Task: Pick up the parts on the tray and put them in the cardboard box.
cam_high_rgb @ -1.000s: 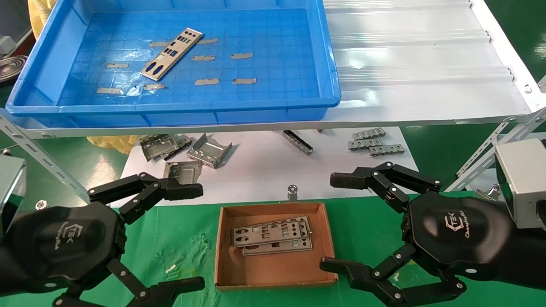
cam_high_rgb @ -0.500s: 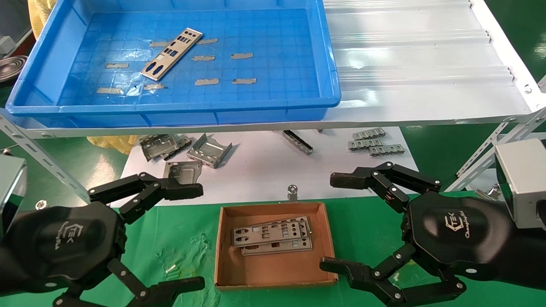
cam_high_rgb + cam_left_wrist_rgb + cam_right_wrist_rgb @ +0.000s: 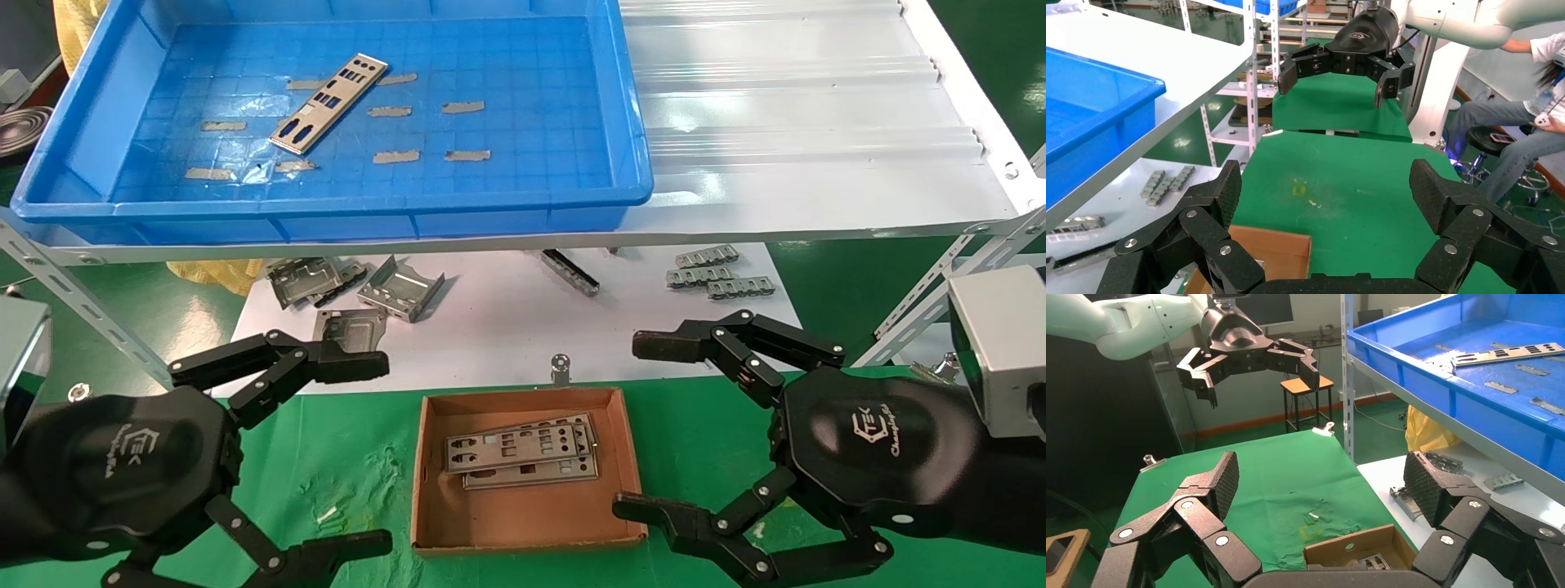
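Three plates (image 3: 523, 453) already sit in the cardboard box (image 3: 523, 523); one plate (image 3: 328, 103) is left in the blue tray (image 3: 629, 122), at 11 o'clock from the box. My left gripper (image 3: 339, 457) and right gripper (image 3: 650, 429) flank the box at 9 and 3, fingers spread, empty.

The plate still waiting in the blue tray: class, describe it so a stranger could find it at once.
Find the big blue tray on the white shelf. Inside it, left of centre, one long silver plate lies diagonally. Unlike the small grey tape scraps around it, it is shiny metal punched with round and rectangular holes.
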Tool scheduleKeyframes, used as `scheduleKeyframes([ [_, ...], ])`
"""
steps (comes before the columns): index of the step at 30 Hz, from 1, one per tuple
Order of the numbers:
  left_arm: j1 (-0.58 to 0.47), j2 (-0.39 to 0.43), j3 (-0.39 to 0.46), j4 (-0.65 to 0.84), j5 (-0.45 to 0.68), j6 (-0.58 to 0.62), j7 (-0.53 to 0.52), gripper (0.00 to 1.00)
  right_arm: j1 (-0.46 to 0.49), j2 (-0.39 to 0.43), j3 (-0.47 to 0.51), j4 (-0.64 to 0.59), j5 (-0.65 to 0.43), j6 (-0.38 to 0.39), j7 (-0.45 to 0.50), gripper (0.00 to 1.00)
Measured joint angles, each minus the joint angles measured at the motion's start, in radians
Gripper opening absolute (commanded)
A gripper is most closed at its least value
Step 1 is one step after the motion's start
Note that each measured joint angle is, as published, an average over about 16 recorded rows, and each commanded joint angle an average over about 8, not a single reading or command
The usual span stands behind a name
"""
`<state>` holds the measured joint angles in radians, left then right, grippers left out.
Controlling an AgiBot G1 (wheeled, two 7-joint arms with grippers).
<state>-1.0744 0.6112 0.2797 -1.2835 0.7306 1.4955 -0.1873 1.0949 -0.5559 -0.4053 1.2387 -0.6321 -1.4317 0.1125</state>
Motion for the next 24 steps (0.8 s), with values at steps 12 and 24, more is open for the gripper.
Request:
scheduleKeyframes([
  [12, 0.000, 0.000, 0.000, 0.000, 0.000, 0.000, 0.000, 1.00, 0.000, 0.000, 0.000, 0.000, 0.000, 0.000, 0.000, 1.00],
  [24, 0.000, 0.000, 0.000, 0.000, 0.000, 0.000, 0.000, 1.00, 0.000, 0.000, 0.000, 0.000, 0.000, 0.000, 0.000, 1.00],
])
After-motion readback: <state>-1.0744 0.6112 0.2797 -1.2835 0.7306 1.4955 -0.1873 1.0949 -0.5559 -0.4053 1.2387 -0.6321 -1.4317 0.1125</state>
